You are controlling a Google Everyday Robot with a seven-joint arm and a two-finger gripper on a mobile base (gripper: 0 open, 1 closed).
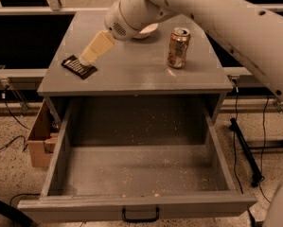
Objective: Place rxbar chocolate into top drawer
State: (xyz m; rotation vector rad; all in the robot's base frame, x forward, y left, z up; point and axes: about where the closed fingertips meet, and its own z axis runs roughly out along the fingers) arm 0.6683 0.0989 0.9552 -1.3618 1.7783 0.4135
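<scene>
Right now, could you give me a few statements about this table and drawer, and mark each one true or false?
1. The drawer stands open. True.
2. The black snack bar lies inside the drawer. False: it lies on the tabletop.
3. The gripper is right at the snack bar, above the tabletop. True.
4. The can lies on its side. False: it stands upright on the tabletop.
5. A pale bowl sits at the back of the tabletop, partly hidden by the arm. True.
</scene>
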